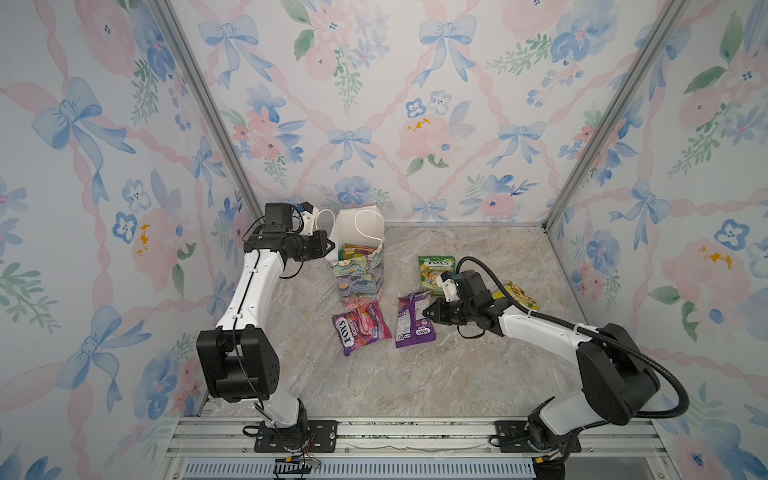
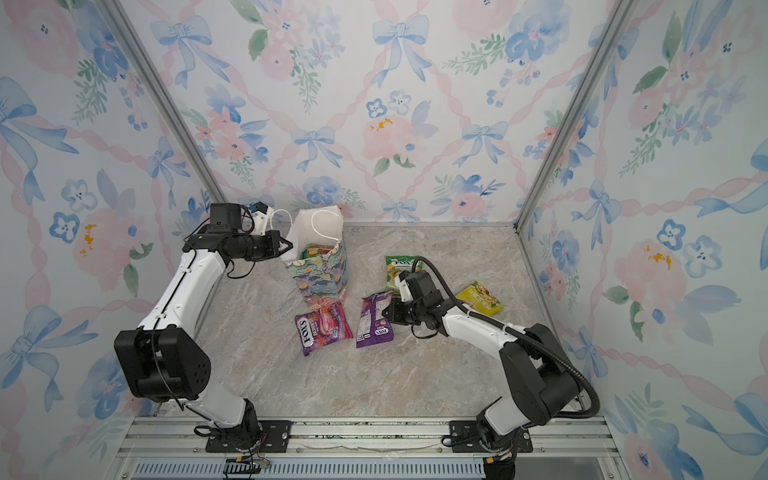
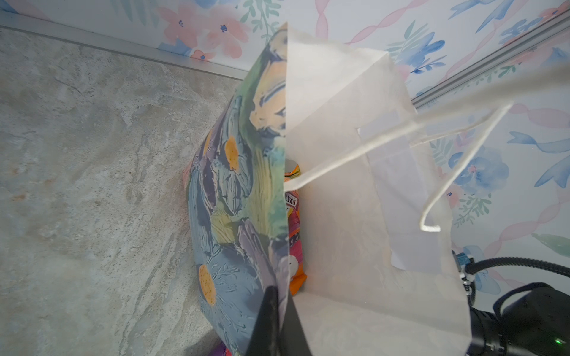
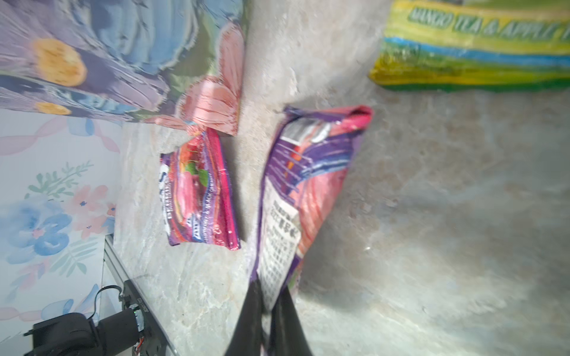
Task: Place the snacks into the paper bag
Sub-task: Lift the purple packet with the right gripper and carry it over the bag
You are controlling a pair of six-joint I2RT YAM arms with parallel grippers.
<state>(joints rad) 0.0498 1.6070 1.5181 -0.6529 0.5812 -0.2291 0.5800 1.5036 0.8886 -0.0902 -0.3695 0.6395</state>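
Note:
The paper bag (image 1: 361,278) (image 2: 324,274) stands upright at the back of the table, mouth open, with colourful packets (image 1: 354,252) showing inside. My left gripper (image 1: 332,245) (image 3: 279,296) is shut on the bag's left wall (image 3: 234,185) at the rim; an orange-pink packet (image 3: 294,215) lies inside. My right gripper (image 1: 427,312) (image 4: 271,296) is shut on the edge of a purple packet (image 1: 411,322) (image 4: 308,185), whose gripped side is raised off the table. A pink-purple FOX'S packet (image 1: 360,328) (image 4: 197,191) lies flat in front of the bag.
A green FOX'S packet (image 1: 436,270) (image 4: 472,46) lies behind my right wrist, and a yellow packet (image 1: 519,297) (image 2: 480,297) lies to its right, partly under the arm's cable. Floral walls close in three sides of the marble table (image 1: 457,374); a metal rail (image 1: 415,432) runs along the front.

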